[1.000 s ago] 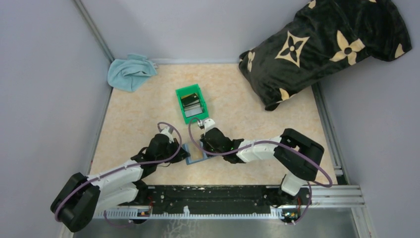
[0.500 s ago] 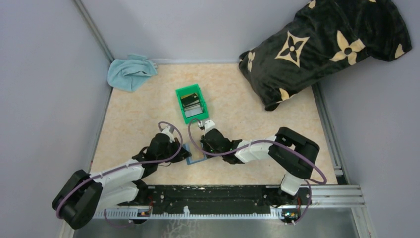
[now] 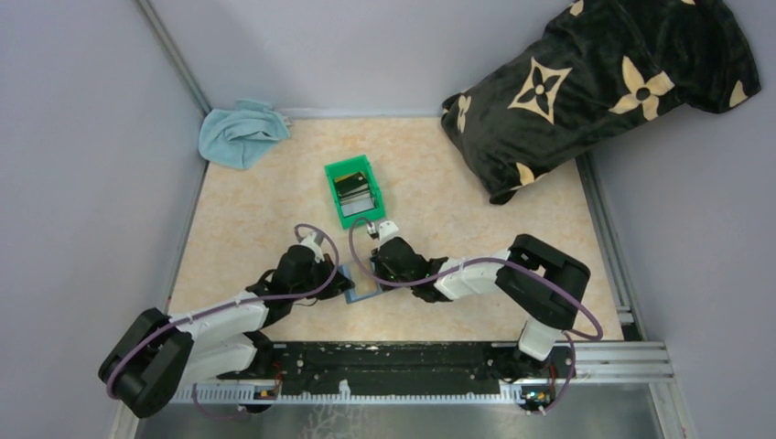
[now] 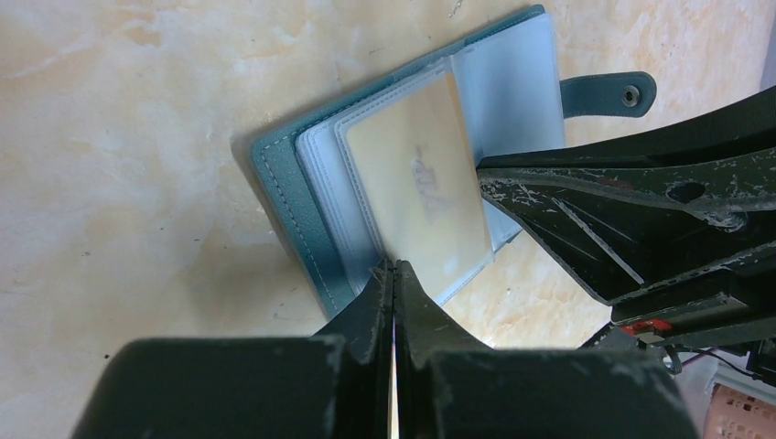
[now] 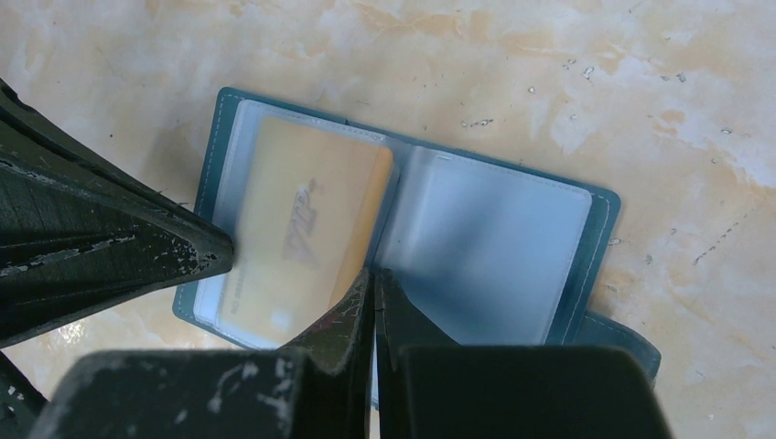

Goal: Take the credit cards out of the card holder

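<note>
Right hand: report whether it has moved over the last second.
No. The right hand keeps the same spot just below the green bin, over the card holder.

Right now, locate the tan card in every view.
Top external: tan card low centre, where the two arms meet, barely visible.
Left wrist: centre of frame.
Right wrist: left of centre.
Shared landmark: the open teal card holder that it lies in.

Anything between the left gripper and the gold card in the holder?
Only the frosted sleeve of the card holder: the gold card sits inside it, hazy through the plastic. Left gripper tips meet the sleeve's near edge; right gripper sits by the fold. Nothing else lies on it.
</note>
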Available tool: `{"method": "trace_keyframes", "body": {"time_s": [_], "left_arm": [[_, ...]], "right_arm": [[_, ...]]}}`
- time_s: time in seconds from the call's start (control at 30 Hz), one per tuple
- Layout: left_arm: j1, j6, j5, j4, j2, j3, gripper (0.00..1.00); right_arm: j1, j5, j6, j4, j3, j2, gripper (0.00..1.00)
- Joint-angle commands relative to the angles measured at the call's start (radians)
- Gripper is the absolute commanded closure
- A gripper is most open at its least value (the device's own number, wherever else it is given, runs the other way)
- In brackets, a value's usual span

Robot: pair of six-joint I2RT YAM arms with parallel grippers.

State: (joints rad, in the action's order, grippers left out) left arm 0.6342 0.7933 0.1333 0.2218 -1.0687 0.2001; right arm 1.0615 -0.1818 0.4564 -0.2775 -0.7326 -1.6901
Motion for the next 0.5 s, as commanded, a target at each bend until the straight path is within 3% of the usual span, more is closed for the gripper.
{"method": "trace_keyframes", "body": {"time_s": [0.0, 0.47], "left_arm": [[0.004, 0.004, 0.017, 0.048, -0.022, 0.023, 1.0], [0.004, 0.003, 0.011, 0.06, -0.051, 0.026, 1.0]], "right_arm": [[-0.004, 0.036, 0.009, -0.022, 0.023, -0.015, 1.0], [-0.01, 0.118, 0.006, -0.098, 0.063, 0.03, 1.0]]}}
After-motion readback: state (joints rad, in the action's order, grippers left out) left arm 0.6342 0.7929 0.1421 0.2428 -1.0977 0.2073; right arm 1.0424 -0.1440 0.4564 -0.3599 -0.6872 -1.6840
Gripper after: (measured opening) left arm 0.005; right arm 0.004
